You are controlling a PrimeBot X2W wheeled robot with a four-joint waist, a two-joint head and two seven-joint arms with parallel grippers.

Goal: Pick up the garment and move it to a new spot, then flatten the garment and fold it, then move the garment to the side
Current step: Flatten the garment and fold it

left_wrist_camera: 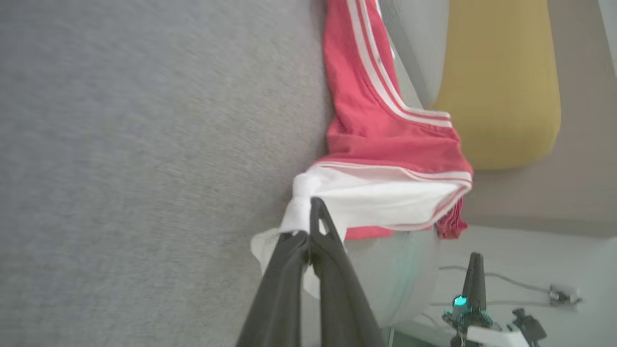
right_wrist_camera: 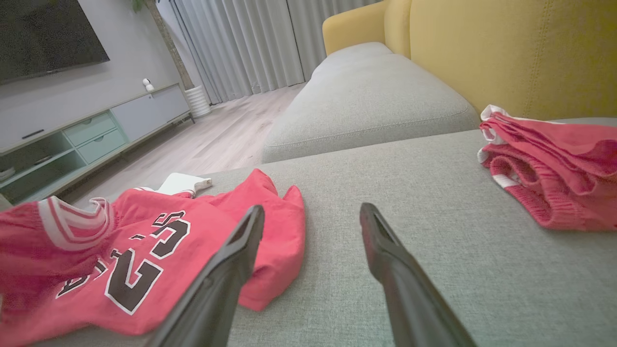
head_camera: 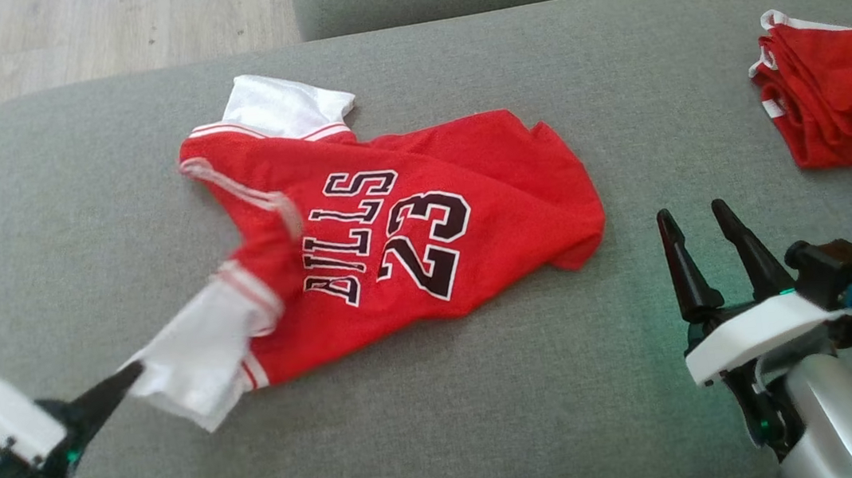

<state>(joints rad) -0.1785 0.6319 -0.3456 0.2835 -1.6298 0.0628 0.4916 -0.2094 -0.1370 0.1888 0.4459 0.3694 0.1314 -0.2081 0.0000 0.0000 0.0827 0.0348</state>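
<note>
A: Anything readable?

B: On the jersey (head_camera: 408, 225), black letters edged in white: "BULLS" with "23" beneath, lying sideways in the head view (a crease pinches the second letter). From the right wrist I can make out the "23" and the final "S".

A: Start closest. The claws?

B: The left claw (head_camera: 132, 373) sits at the near left, clamped on the edge of the white sleeve (head_camera: 199, 361). The left wrist view has its fingers (left_wrist_camera: 337, 279) pressed together with white cloth bunched around the tips. The right claw (head_camera: 692, 213) hangs at the near right, spread wide with nothing between its fingers.

A: And the jersey itself?

B: Red, with white sleeves and striped red-and-white trim. It lies front up and rumpled across the middle of the grey cushion (head_camera: 493, 408). The gripped sleeve stretches toward the near left, and the other sleeve lies at the far side.

A: Farther out?

B: A second red garment (head_camera: 844, 103), folded, lies at the cushion's far right, well apart. The right wrist view adds the room beyond: a yellow sofa back (right_wrist_camera: 506, 58), grey curtains (right_wrist_camera: 250, 43), a low cabinet (right_wrist_camera: 96, 130) and a dark TV (right_wrist_camera: 43, 33) on the wall. The head view gives a pale wood floor (head_camera: 50, 41) past the cushion's far left.
</note>
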